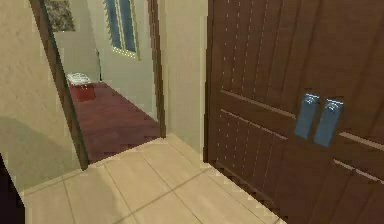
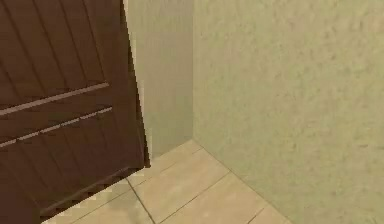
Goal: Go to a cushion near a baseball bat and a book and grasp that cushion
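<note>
In the forward view a doorway [image 1: 110, 75] opens into a room with a dark red floor [image 1: 115, 115]. Far inside it, a small white thing [image 1: 78, 79] lies beside a low red shape [image 1: 85, 95]; both are too small to name. A framed picture [image 1: 60, 14] hangs on that room's wall and a window [image 1: 122, 24] sits in its far wall.
A dark brown panelled double door [image 1: 295, 105] with two grey-blue handles [image 1: 318, 118] stands close on the forward view's right, and it shows again at the arm side view's left [image 2: 60, 105]. Beige walls [image 2: 290, 90] meet in a corner. The floor [image 1: 160, 185] here is light tan tile.
</note>
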Tool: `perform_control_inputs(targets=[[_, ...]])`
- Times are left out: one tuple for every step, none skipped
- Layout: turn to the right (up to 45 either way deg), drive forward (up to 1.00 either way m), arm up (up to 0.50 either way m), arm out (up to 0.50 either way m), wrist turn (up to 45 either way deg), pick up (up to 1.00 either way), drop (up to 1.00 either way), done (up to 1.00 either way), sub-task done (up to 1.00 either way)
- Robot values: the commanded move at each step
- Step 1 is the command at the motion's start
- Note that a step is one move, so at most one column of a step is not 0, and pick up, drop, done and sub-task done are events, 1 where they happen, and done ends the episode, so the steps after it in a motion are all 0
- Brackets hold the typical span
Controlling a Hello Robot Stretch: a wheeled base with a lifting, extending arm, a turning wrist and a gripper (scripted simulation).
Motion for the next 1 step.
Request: perform_control_inputs(targets=[[-24.0,0.00,0.00,0.00,0.0,0.00,0.00,0.00,0.00]])
